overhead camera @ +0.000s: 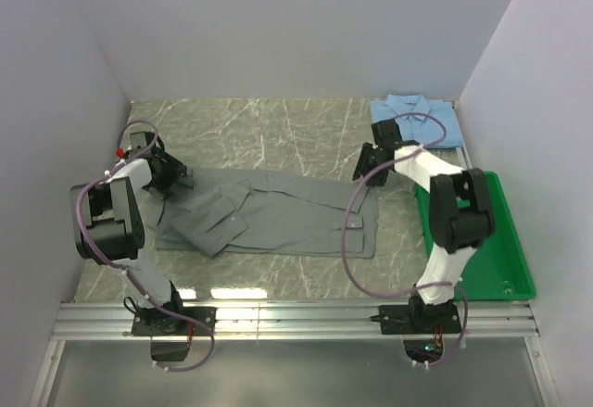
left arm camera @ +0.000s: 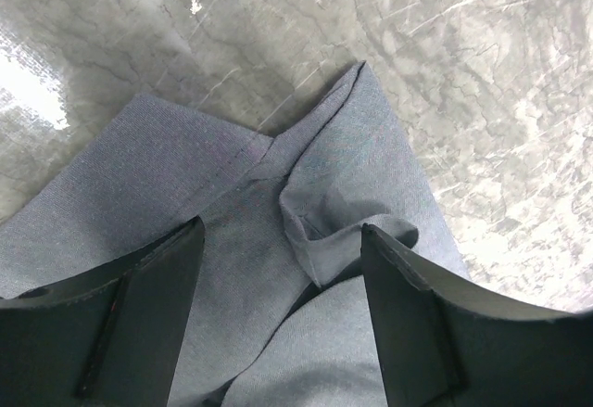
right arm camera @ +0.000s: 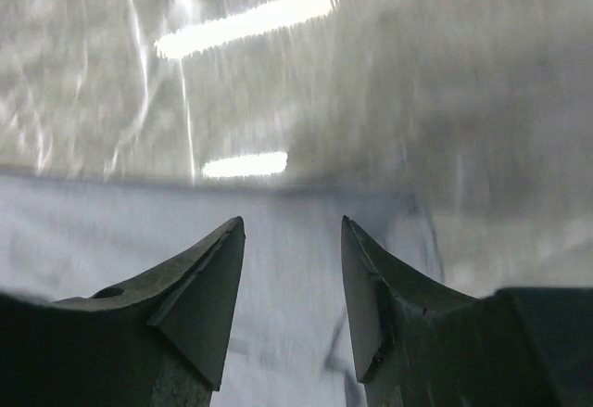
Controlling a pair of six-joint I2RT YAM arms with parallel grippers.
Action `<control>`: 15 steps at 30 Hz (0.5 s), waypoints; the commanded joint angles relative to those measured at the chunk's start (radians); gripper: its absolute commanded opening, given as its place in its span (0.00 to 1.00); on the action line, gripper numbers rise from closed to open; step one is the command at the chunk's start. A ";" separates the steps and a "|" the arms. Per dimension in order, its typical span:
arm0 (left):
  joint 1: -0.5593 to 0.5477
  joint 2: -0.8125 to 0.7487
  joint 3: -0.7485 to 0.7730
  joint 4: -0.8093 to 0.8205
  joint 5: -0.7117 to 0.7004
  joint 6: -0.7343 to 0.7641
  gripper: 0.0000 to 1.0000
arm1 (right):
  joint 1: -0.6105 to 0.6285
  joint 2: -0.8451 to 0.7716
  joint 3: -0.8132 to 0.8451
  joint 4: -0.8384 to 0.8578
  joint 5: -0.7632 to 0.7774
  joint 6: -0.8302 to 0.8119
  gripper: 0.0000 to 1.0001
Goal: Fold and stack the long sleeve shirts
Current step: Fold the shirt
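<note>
The grey long sleeve shirt [overhead camera: 278, 212] lies spread across the middle of the table, with one sleeve folded over its left part. The light blue long sleeve shirt [overhead camera: 412, 112] lies folded at the back right corner. My left gripper [overhead camera: 182, 181] stands open over the grey shirt's left end. In the left wrist view its fingers [left arm camera: 139, 314] straddle a rumpled fold of the grey cloth [left arm camera: 324, 203] without pinching it. My right gripper [overhead camera: 368, 162] hangs open over the grey shirt's far right corner; in the blurred right wrist view the cloth's edge [right arm camera: 278, 268] lies under the open gripper [right arm camera: 292, 223].
A green plastic tray [overhead camera: 505, 268] sits along the right edge, beside the right arm. White walls close in the table on the left, back and right. A metal rail [overhead camera: 296, 319] runs along the near edge.
</note>
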 commanded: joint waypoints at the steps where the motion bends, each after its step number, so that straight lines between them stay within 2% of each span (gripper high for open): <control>1: 0.006 -0.037 0.009 0.011 -0.003 0.029 0.75 | 0.004 -0.179 -0.112 0.042 0.011 0.113 0.54; 5: 0.006 -0.051 0.024 0.000 0.002 0.038 0.76 | 0.004 -0.320 -0.259 0.091 -0.025 0.240 0.54; 8: 0.007 -0.051 0.033 -0.007 0.002 0.041 0.76 | 0.004 -0.359 -0.348 0.154 -0.046 0.328 0.54; 15: 0.007 -0.055 0.035 -0.015 -0.003 0.043 0.76 | -0.001 -0.314 -0.436 0.239 -0.124 0.450 0.53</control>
